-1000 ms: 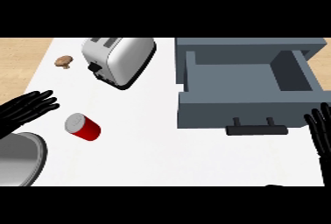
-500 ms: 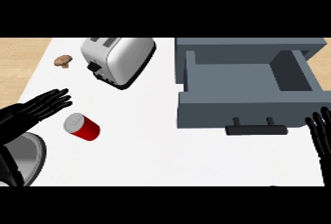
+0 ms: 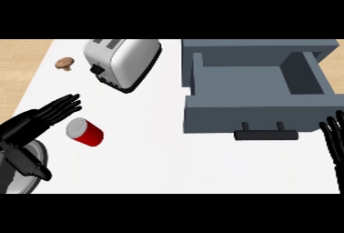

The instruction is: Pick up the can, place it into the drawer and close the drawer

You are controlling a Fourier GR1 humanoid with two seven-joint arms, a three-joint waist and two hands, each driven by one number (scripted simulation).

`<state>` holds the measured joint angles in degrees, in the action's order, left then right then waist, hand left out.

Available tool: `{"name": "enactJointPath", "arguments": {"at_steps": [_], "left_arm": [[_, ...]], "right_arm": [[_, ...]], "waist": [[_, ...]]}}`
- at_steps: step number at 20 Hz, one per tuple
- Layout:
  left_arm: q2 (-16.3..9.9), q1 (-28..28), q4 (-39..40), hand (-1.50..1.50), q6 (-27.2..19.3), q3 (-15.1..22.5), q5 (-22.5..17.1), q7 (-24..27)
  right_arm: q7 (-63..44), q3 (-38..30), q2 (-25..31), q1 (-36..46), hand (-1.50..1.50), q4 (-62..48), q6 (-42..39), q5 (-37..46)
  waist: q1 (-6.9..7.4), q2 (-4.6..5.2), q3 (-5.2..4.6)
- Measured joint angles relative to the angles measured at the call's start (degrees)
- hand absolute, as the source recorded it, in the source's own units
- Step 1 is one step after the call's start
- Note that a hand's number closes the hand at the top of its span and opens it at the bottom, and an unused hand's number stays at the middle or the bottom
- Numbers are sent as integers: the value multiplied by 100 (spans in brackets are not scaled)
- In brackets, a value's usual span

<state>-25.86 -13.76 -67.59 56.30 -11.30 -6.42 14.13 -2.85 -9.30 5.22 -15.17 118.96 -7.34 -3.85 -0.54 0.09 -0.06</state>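
The left robot hand (image 3: 42, 119), fingers straight and open, is advancing closer over the red can (image 3: 85, 132); the right robot hand (image 3: 334, 139) is staying open.

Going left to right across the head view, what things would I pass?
Black left hand → small brown mushroom → red can standing upright → silver toaster → open grey drawer → black right hand.

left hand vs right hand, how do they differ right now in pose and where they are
The left hand stretches across the counter with straight fingers pointing up and right, just left of the red can; the right hand rests at the view's right edge, fingers up, beside the open drawer's handle. The left shows forearm and thumb; the right shows only fingers. Both are black, open, holding nothing.
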Motion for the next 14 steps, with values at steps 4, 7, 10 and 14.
{"name": "enactJointPath", "arguments": {"at_steps": [4,7,10,14], "left_arm": [[-24,-170,408,-150,-263,120,458,510],[-88,-235,651,-150,-491,290,786,885],[-119,-300,915,-150,-750,444,1002,1219],[-196,-423,1291,-150,-1004,674,1211,1608]], "right_arm": [[225,-66,12,94,-150,-266,-90,-9],[82,-20,-33,171,-150,-168,-28,27],[-12,-19,-32,162,-150,-88,-48,-3],[49,-54,-28,242,-150,-191,-55,13]], "waist": [[-12,-10,22],[-22,-13,33],[-31,-11,32],[-47,-17,50]]}}
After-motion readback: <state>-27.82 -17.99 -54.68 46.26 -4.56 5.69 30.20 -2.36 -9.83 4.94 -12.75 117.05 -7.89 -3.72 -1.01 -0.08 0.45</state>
